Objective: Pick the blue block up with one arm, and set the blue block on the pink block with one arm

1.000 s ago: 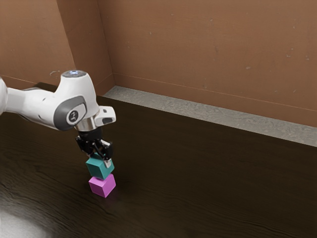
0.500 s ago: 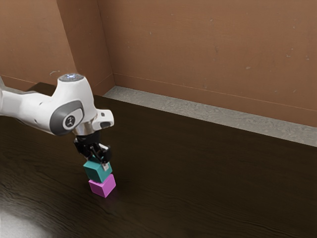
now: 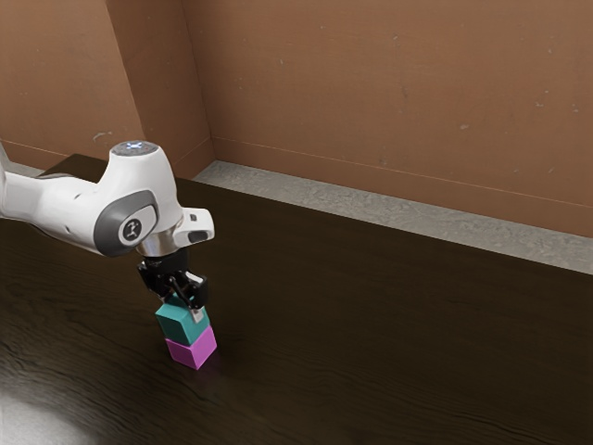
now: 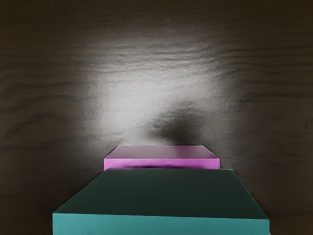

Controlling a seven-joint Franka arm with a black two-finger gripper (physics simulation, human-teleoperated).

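The blue block (image 3: 182, 324), teal in colour, rests off-centre on top of the pink block (image 3: 192, 350) on the dark wooden table (image 3: 371, 324). My gripper (image 3: 184, 302) comes down from above and is shut on the blue block's upper part, a finger on either side. In the wrist view the blue block (image 4: 161, 205) lies just under the hand, and the far part of the pink block (image 4: 161, 157) shows beyond it.
A brown wall (image 3: 389, 93) and a grey floor strip (image 3: 389, 213) run behind the table's far edge. The white arm (image 3: 83, 209) reaches in from the exterior view's left.
My hand has lowered and shifted slightly toward the exterior view's left, bringing the blue block from a tilted hover down flat onto the pink block.
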